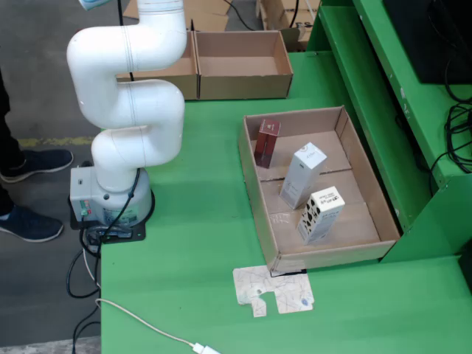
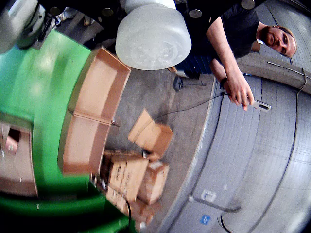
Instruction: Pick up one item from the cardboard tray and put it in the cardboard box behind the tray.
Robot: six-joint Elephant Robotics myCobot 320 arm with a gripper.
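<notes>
Right at your gripper camera's lens sits a white suction cup [image 2: 153, 35]; you cannot tell whether it grips anything. Only this view shows a bystander's face. Your fixed view shows the tray [image 1: 257, 193] holding a red box [image 1: 267, 142] and two white cartons [image 1: 302, 175], well below the raised tool; the cardboard box [image 1: 243, 66] stands behind.

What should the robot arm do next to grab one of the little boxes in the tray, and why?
Probably swing down over the tray toward one item, perhaps the white box. The arm stands upright beside the tray, its top running out of the fixed view, and the other view looks across the room instead of down at the items. All three boxes lie untouched in the tray.
</notes>
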